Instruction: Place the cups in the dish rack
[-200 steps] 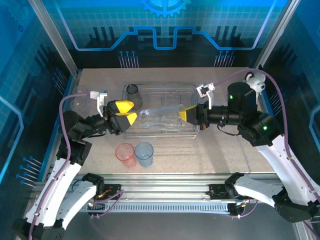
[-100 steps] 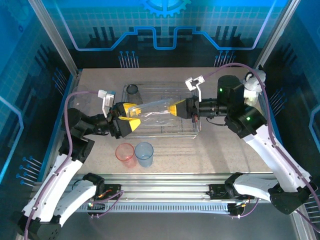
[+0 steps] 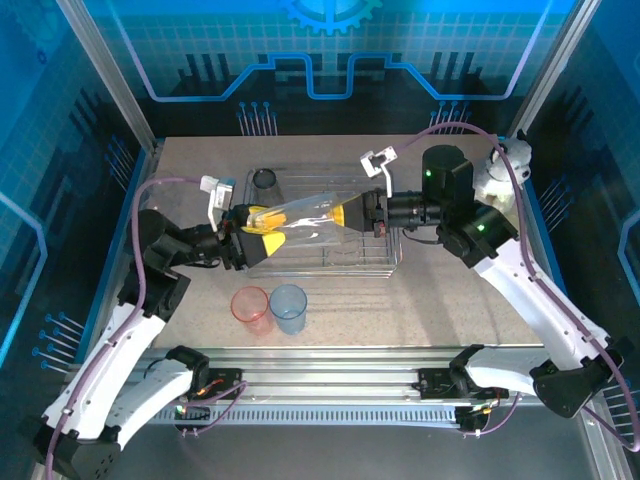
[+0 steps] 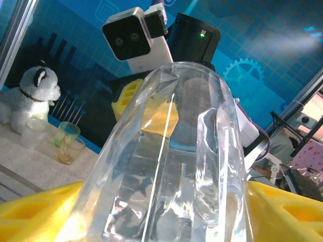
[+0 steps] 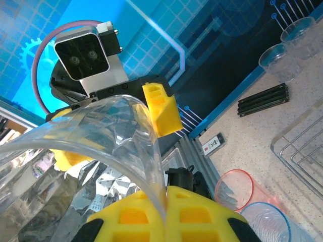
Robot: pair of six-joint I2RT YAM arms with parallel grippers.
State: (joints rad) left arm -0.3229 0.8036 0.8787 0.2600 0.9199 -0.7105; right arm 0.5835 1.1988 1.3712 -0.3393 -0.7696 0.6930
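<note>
A tall clear cup (image 3: 300, 222) hangs on its side above the dish rack (image 3: 390, 262), held at one end. My right gripper (image 3: 345, 215) is shut on its rim wall (image 5: 146, 151). My left gripper (image 3: 262, 228) is closing round its other end, and the cup (image 4: 171, 166) fills the gap between the yellow fingers (image 4: 35, 212). A smoky grey cup (image 3: 265, 180) stands in the rack's far left corner. On the table near the front stand a pink-red cup (image 3: 250, 305) and a pale blue cup (image 3: 288, 305), side by side.
The grey-white plush animal (image 3: 497, 175) sits at the far right, behind the right arm. Beside it, in the left wrist view, stand a clear cup (image 4: 30, 132) and a yellow-green cup (image 4: 66, 132). Two clear cups (image 5: 280, 60) stand near the left wall.
The right arm carried the clear cup leftward. The left gripper's fingers came in from wide open onto the cup's other end.
</note>
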